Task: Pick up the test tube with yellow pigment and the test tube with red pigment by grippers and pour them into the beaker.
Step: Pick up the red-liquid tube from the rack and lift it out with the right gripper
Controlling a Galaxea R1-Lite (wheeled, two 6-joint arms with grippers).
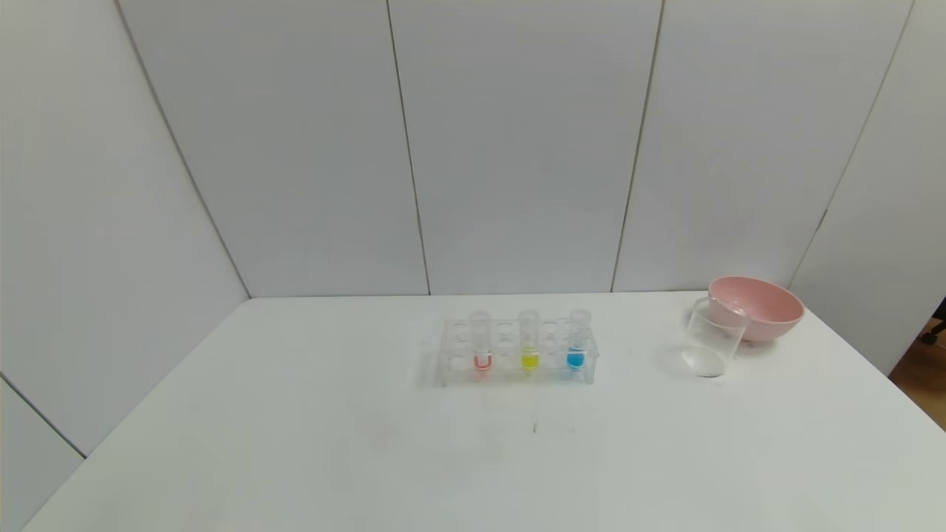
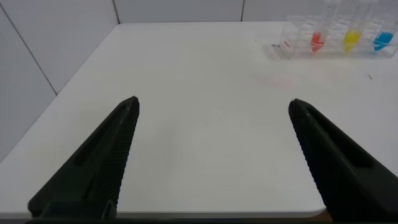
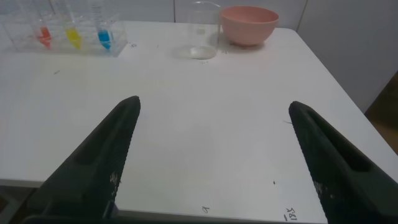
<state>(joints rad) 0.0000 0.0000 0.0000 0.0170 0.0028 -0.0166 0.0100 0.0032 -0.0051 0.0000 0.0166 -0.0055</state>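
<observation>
Hovering high over the table (image 1: 295,414), left hand (image 2: 214,109) and right hand (image 3: 214,109) gape wide

Neither arm shows in the head view. Left gripper (image 2: 212,158): only the two black fingers (image 2: 102,165) visible in its wrist view, bases cut by bottom edge. Right gripper (image 3: 212,158) same, bases cut off. Clear tube rack (image 2: 298,38) cut by the top edge in the left wrist view, tube tops out of frame. Beaker (image 1: 712,338) overlaps the pink bowl (image 1: 761,307); touching or apart, cannot tell. Beaker contents too faint to tell.
</observation>
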